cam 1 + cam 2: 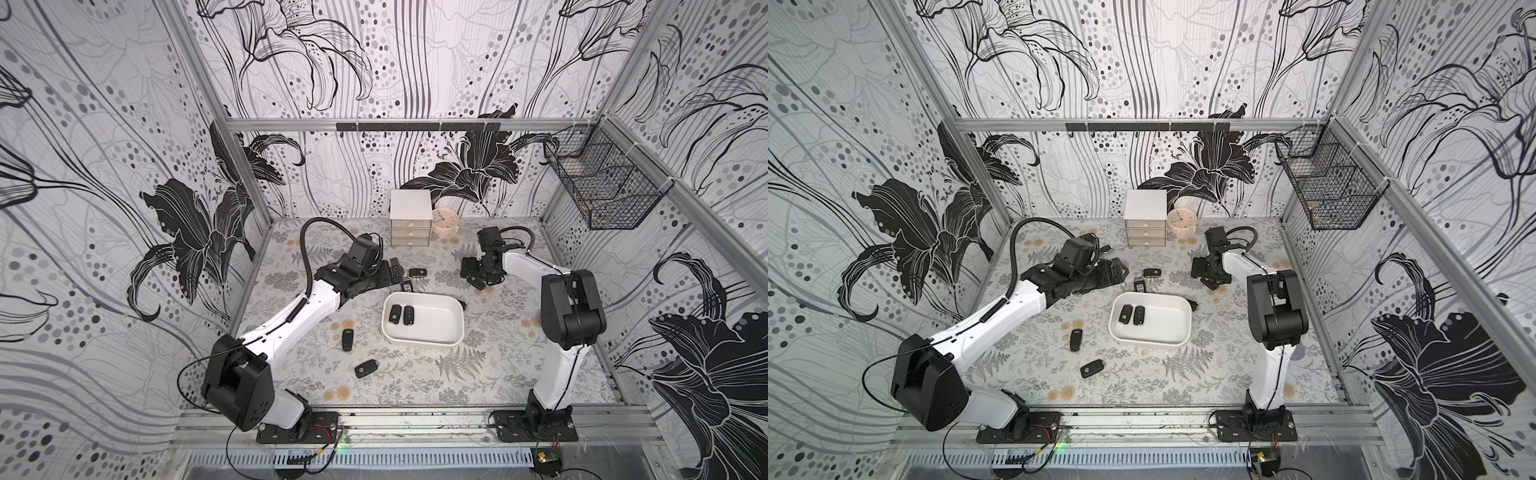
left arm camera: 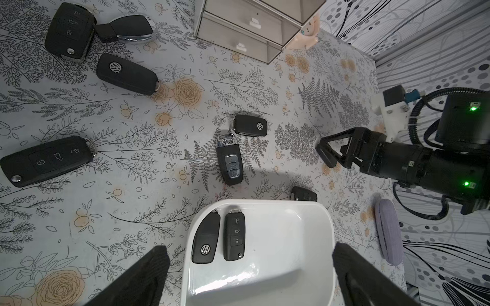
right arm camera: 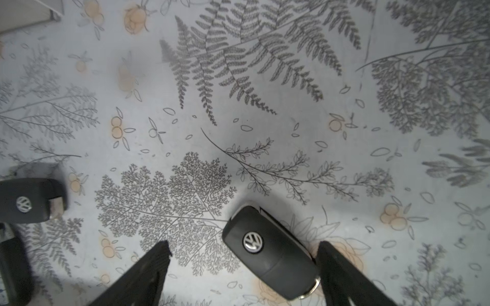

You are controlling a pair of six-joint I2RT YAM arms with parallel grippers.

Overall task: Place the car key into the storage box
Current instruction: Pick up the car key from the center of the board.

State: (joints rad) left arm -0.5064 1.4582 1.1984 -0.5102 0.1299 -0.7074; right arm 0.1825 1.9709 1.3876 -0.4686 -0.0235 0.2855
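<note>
The storage box [image 1: 420, 340] [image 1: 1150, 341] is a shallow white tray in mid-table, with two black car keys [image 1: 395, 313] [image 1: 409, 315] lying side by side in its left end. My right gripper [image 1: 478, 279] [image 3: 243, 246] is down at the table behind the tray's right end. It is open around a black VW car key [image 3: 267, 251] that lies flat on the table. One finger [image 3: 342, 275] touches the key's ring end and the other stands well clear. My left gripper [image 1: 394, 268] [image 2: 250, 250] hangs open and empty behind the tray's left end.
Loose car keys lie on the table: a VW one [image 1: 417, 272], a silver-edged one [image 1: 407, 286], two left of the tray [image 1: 347, 340] [image 1: 366, 368], one behind it [image 1: 462, 304], several more near my left gripper [image 2: 45, 160]. A white drawer cabinet [image 1: 410, 224] and clock [image 1: 444, 222] stand at the back. A wire basket [image 1: 602, 183] hangs on the right.
</note>
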